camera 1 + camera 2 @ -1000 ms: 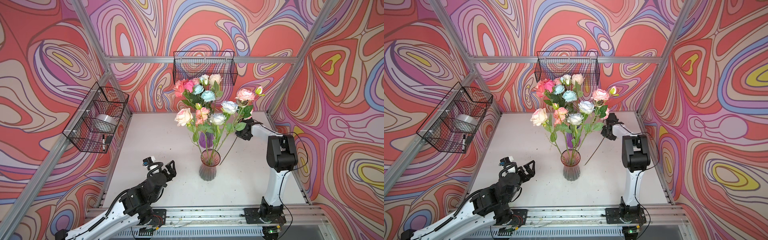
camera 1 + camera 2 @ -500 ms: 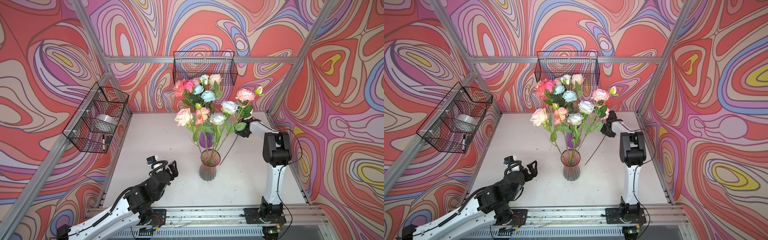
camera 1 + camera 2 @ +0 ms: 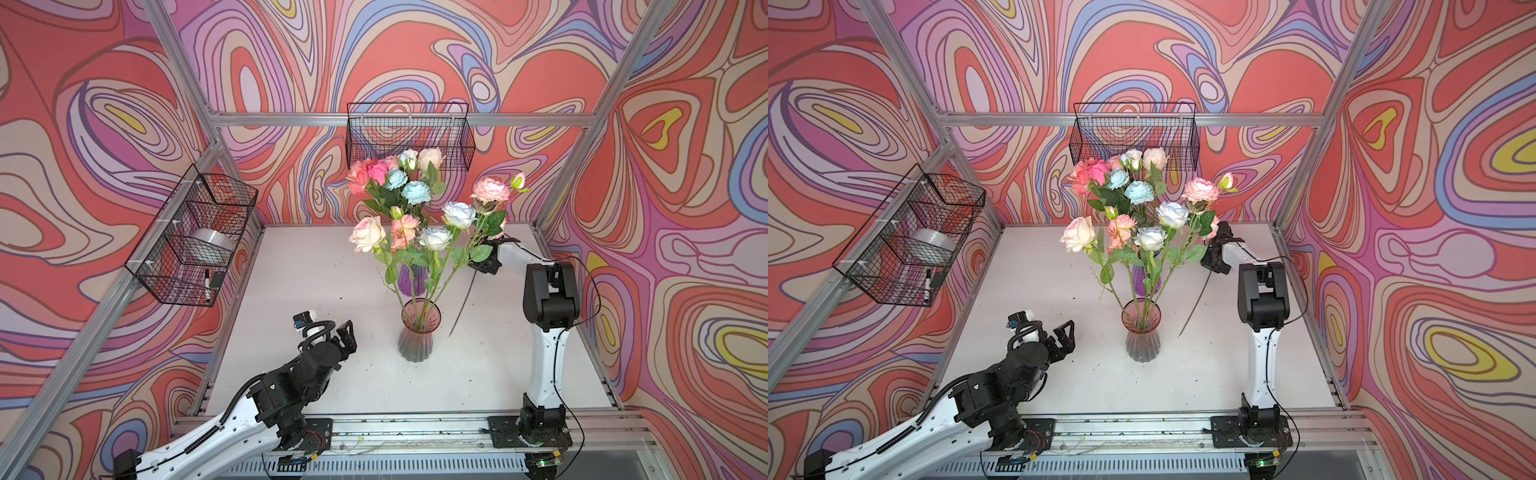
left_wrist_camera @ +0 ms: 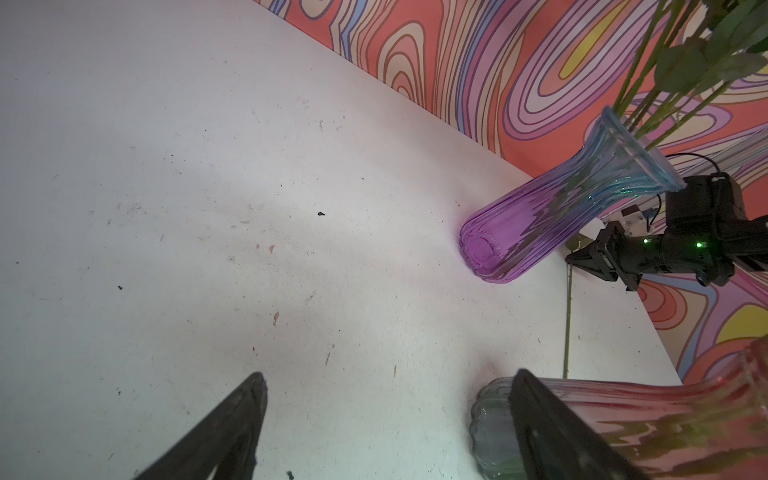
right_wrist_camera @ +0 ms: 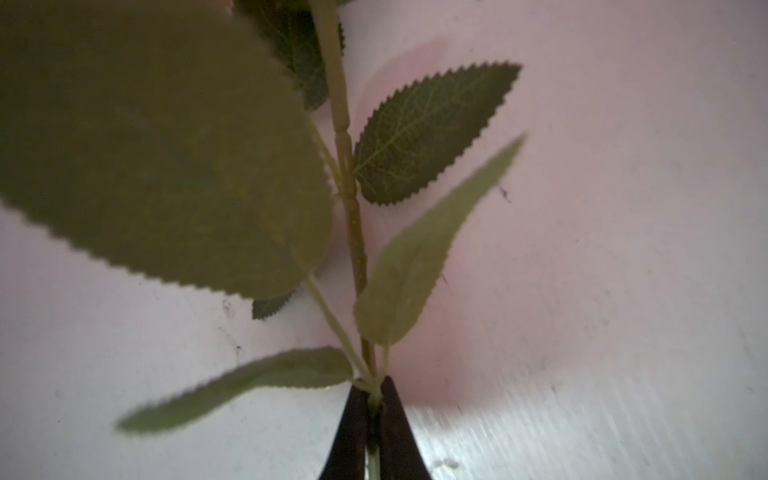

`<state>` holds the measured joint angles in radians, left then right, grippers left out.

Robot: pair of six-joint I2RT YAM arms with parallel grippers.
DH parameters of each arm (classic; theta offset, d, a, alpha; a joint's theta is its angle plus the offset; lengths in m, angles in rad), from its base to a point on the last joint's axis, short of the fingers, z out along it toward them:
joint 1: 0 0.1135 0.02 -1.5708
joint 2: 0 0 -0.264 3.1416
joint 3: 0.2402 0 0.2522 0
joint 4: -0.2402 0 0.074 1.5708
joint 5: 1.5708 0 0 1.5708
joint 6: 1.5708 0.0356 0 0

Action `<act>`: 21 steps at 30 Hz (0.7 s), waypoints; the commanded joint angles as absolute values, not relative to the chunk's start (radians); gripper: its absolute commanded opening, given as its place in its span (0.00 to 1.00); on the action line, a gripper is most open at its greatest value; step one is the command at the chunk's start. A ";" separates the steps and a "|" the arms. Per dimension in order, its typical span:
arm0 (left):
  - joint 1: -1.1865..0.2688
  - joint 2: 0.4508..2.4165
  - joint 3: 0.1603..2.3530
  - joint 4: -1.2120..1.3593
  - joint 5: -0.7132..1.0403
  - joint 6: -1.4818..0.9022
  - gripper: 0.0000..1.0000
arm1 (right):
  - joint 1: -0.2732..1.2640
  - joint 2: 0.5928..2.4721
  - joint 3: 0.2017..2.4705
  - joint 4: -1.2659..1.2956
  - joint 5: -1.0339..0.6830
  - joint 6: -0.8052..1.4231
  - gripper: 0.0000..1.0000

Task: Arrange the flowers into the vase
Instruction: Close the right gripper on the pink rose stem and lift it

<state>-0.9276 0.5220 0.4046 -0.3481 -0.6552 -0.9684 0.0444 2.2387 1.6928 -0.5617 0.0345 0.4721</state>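
Right tool (image 5: 374,401) clamped on stem (image 5: 353,232) of one rose, at 2 o'clock from pink vase (image 3: 415,332). I see stem's lower end outside vase, at its 3 o'clock. Left tool (image 3: 344,330) spread wide, empty, at 9 o'clock over bench (image 3: 311,270). Remaining flowers (image 3: 415,193) split between pink vase and purple vase (image 3: 405,282) at 12 o'clock.

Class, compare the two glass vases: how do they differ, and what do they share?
The front vase is pink above, grey below; the rear vase is blue-rimmed, purple below. The front vase stands centrally; the rear vase stands behind it, nearer the wall. Both are ribbed and hold flowers.
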 commanded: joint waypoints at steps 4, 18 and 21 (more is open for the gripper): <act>-0.918 0.496 0.437 -0.358 -0.684 -0.948 0.92 | 0.041 2.199 1.670 -0.582 0.069 0.452 0.00; -0.917 0.526 0.599 -0.353 -0.600 -0.743 0.92 | 0.041 1.862 1.418 -0.432 0.008 0.498 0.00; -0.916 0.540 0.634 -0.362 -0.584 -0.715 0.92 | 0.041 1.782 1.355 -0.410 -0.003 0.505 0.00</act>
